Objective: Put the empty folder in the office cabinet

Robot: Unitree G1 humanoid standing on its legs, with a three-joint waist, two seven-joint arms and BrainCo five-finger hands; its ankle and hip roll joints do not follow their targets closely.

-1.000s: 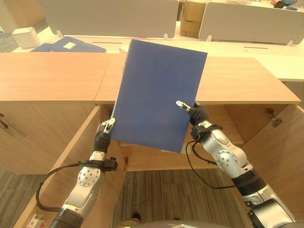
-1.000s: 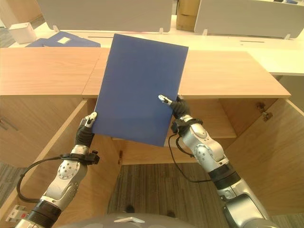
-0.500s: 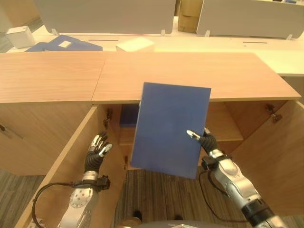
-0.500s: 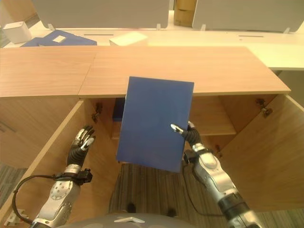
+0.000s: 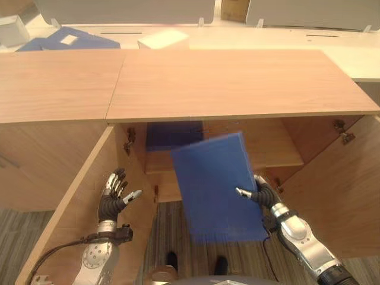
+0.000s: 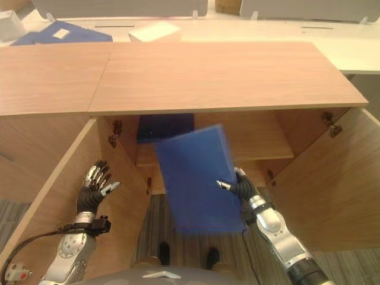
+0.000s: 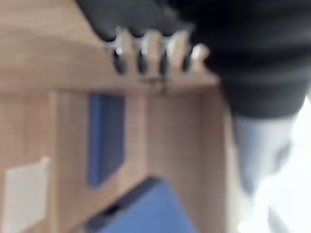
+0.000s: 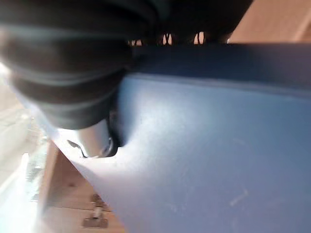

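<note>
The blue folder (image 5: 217,187) hung at the centre of the frame, tilted, in front of the open office cabinet (image 5: 255,142), its lower edge over the grey striped carpet (image 5: 166,237). The right hand (image 5: 259,193) pinched it at its right edge, thumb on the front face and fingers behind. The left hand (image 5: 114,191) stood at lower left beside the open left door (image 5: 77,202), fingers spread and straight, holding nothing and well apart from the folder. Inside the cabinet, a second dark blue folder (image 5: 173,134) lay on the wooden shelf (image 5: 279,151) toward its left part. The broad wooden cabinet top (image 5: 231,80) crossed the upper half of the frame; behind it a pale desk (image 5: 279,43) carried a white box (image 5: 163,40) and, at upper left, more blue folders (image 5: 65,40). The right door (image 5: 350,184) stood open at the right edge.
</note>
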